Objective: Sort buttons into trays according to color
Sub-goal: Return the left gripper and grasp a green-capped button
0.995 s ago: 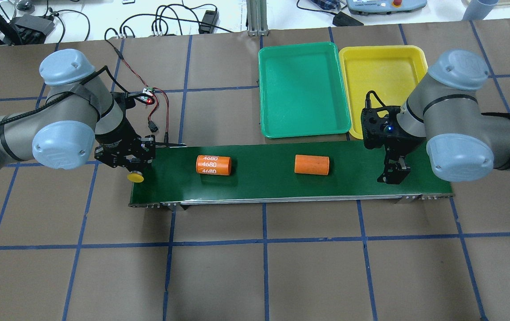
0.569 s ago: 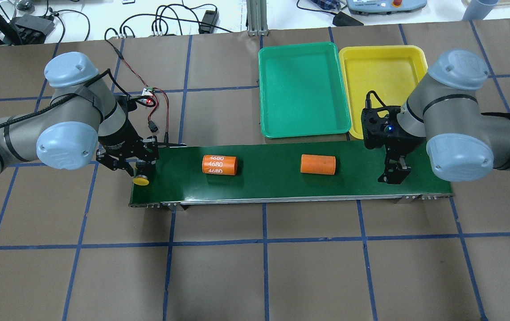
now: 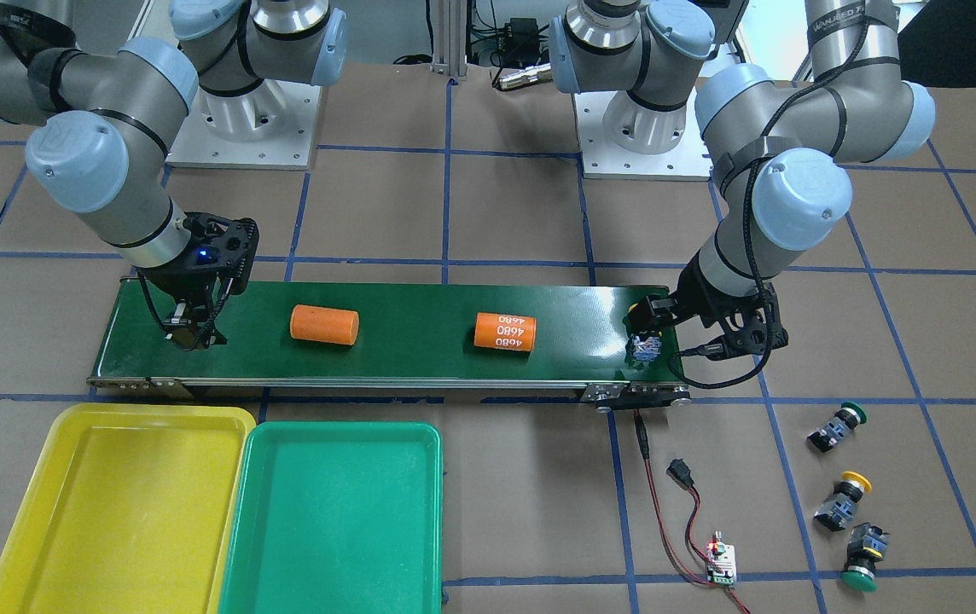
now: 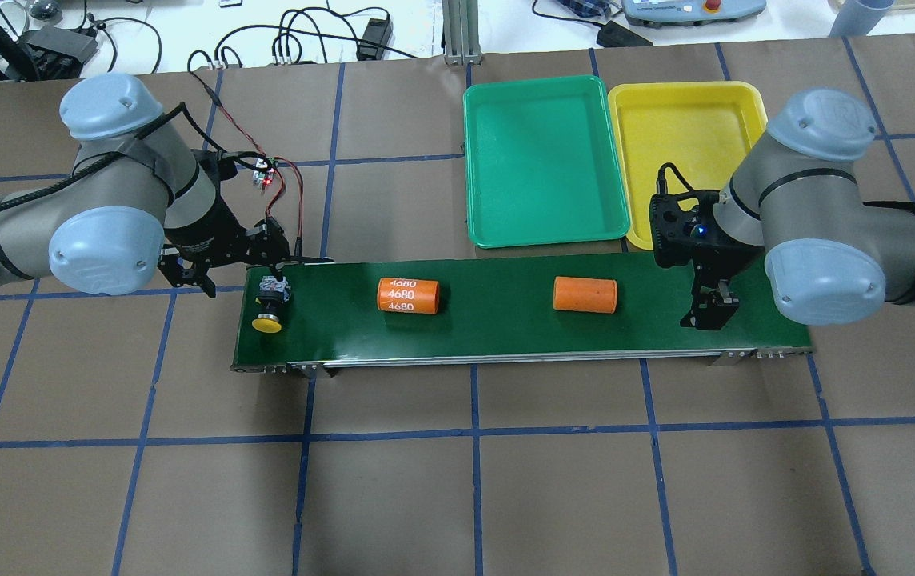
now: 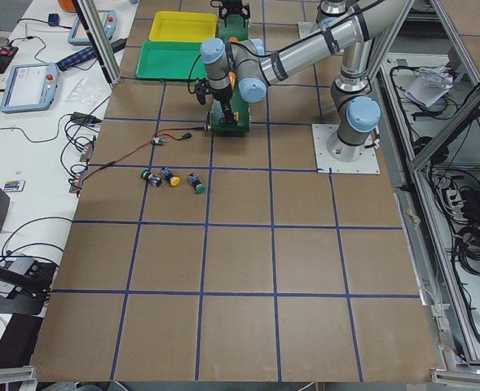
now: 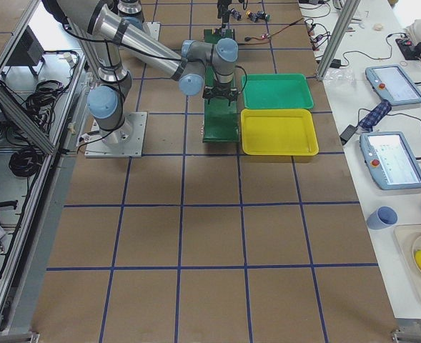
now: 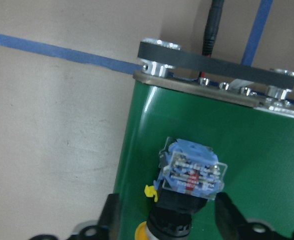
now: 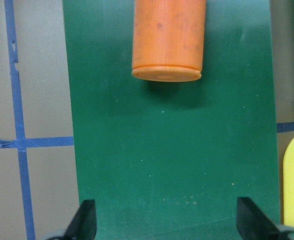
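Seen from overhead, a long green belt (image 4: 497, 328) lies across the brown table. One yellow button (image 4: 269, 310) lies on its side at the belt's 9 o'clock end. Its yellow cap points to 6 o'clock and its grey-blue block points to 12 o'clock.

The left gripper (image 7: 166, 215) is close to this button, a bit toward 10 o'clock from it. Its two fingers (image 7: 110, 212) are spread wide apart. In the left wrist view the button sits between them, with a gap on each side.

Two orange rolls lie on the belt. The roll marked 4680 (image 4: 408, 295) is at 3 o'clock from the yellow button. The plain roll (image 4: 585, 294) lies further along the same way.

The right gripper (image 8: 167, 222) hangs over the belt's 3 o'clock end. Its fingers are spread wide and hold nothing. The plain roll is near it, at its 9 o'clock.

The green tray (image 4: 545, 160) sits just past the belt's 12 o'clock edge. The yellow tray (image 4: 689, 128) is right beside it, at its 3 o'clock.

Three more buttons lie on the table, off the belt. In the front-facing view they are at 4 o'clock from the left gripper: a green button (image 3: 836, 424), a second yellow button (image 3: 842, 501) and a second green button (image 3: 863, 558).
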Controlling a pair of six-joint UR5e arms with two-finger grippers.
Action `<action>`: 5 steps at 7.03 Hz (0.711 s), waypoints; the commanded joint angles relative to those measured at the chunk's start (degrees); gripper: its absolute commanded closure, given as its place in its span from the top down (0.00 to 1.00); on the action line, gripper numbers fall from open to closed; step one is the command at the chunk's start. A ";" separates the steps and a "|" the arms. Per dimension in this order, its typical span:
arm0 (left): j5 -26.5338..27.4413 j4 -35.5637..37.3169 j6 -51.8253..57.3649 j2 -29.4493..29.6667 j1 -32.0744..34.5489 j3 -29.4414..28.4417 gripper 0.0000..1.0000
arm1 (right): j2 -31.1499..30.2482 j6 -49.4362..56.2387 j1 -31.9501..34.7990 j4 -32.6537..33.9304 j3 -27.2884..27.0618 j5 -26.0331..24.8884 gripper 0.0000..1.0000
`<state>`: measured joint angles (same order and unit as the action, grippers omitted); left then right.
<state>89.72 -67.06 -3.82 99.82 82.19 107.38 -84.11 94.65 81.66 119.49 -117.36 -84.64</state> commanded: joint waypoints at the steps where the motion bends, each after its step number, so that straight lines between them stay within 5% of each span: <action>1: 1.68 -0.70 10.97 1.24 -2.90 -6.89 1.00 | 0.09 -0.43 -0.09 0.13 0.02 -0.95 1.00; 5: 1.51 4.44 42.93 10.02 -15.64 -9.81 1.00 | 0.61 0.01 -0.09 0.13 0.02 -1.75 1.00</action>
<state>91.18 -65.89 28.32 106.60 70.17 98.72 -83.77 94.63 81.56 119.62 -117.34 -86.35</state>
